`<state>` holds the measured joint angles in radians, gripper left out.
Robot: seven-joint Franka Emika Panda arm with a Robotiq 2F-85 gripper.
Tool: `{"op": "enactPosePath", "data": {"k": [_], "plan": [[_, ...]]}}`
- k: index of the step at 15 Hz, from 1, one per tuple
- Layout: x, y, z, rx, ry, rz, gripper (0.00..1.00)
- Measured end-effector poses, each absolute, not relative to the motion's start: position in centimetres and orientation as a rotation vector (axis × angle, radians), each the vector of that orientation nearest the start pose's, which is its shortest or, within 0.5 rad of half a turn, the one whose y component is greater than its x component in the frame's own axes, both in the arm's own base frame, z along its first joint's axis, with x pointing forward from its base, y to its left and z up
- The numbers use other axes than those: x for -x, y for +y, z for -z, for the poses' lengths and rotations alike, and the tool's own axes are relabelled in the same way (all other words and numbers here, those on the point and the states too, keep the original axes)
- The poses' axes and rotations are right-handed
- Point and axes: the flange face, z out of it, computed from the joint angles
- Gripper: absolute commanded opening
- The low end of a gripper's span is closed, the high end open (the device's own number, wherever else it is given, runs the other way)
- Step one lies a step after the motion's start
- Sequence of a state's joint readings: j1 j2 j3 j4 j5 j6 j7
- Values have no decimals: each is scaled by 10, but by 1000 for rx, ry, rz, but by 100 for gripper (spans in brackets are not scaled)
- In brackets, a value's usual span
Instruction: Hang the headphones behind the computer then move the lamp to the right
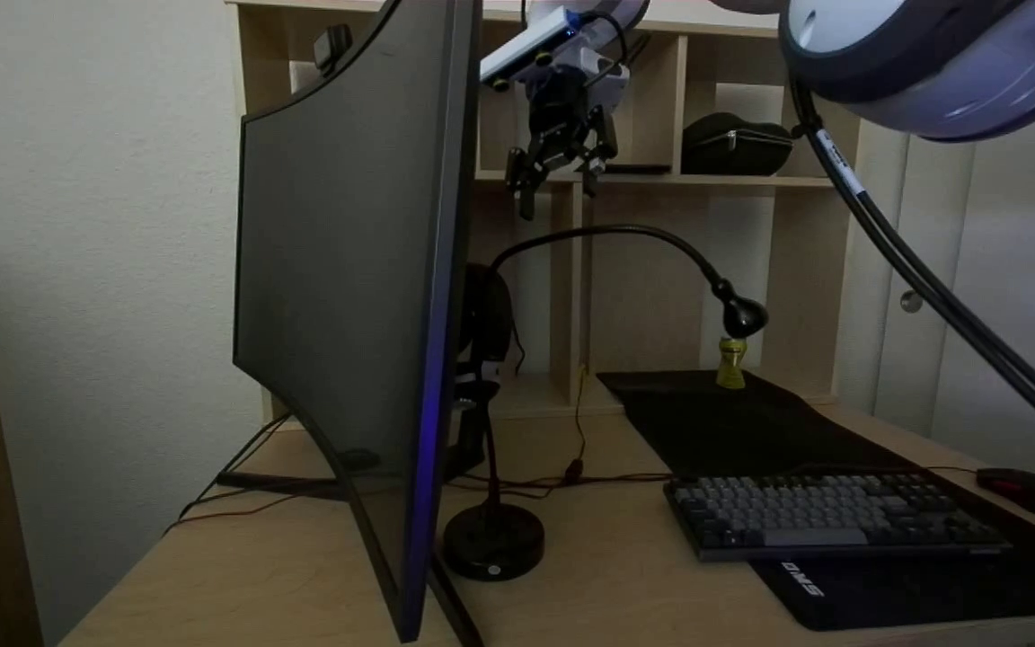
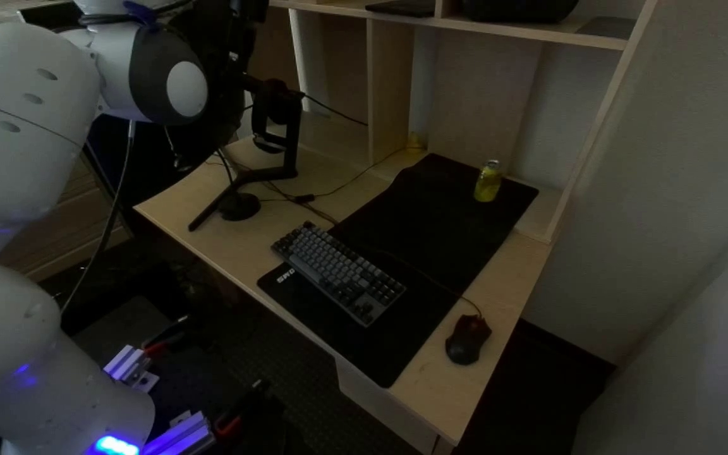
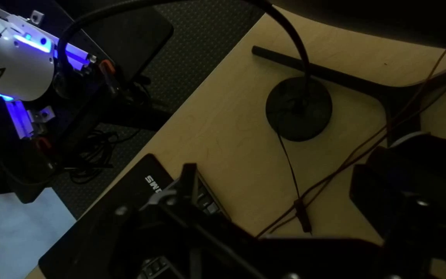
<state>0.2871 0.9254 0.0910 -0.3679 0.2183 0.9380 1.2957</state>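
In an exterior view: my black jointed gripper [image 1: 559, 190], jaws spread; at its six o'clock, the black, round-based gooseneck lamp [image 1: 493, 541].

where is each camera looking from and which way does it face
In an exterior view: about screen height beside the monitor, facing the shelves; gripper and arm show.
In an exterior view: high beside the arm, looking down across the desk; arm and base show.
Wrist view: above the desk, looking down at the lamp; gripper fingers and base show.
Both exterior views share the keyboard, mouse and yellow can.
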Motion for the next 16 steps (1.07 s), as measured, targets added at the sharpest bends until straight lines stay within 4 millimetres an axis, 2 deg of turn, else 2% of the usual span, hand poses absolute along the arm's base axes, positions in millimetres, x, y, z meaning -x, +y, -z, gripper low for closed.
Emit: {"op": "enactPosePath", "data": {"k": [2, 4, 7, 10, 11, 16], "plan": [[-646, 251, -518, 2876, 1239, -690, 100], [-642, 268, -519, 2914, 1083, -658, 100], [-631, 319, -519, 2951, 851, -575, 100], [-612, 371, -505, 2997, 594, -561, 100], [-610, 376, -501, 3011, 592, -558, 100], [-613, 370, -503, 3006, 609, -553, 100]]}}
